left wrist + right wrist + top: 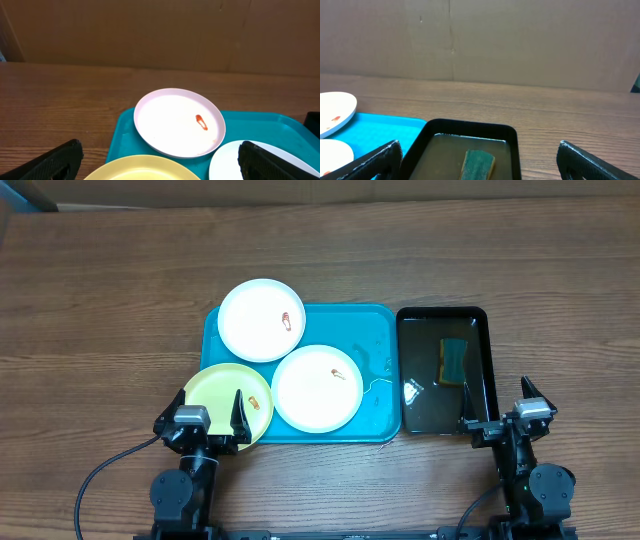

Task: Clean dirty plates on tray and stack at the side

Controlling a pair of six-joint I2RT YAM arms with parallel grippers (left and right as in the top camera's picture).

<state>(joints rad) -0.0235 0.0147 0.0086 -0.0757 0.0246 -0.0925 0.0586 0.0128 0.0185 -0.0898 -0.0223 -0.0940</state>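
A: Claws?
B: Left claw (200, 418) and right claw (497, 408) are both wide open and empty, at the near bench (100, 300) edge.
A: Plates?
B: Yellow-green plate (222, 395) is nearest, overhanging the tray (375, 330) corner. Near white plate (317, 388) and far white plate (261, 320) sit beyond, all smeared. Sponge (455, 360) sits in the black tray (480, 320), probably soaking for wiping.

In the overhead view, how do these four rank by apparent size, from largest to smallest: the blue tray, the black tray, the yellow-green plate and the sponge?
1. blue tray
2. black tray
3. yellow-green plate
4. sponge
No two look alike in size.
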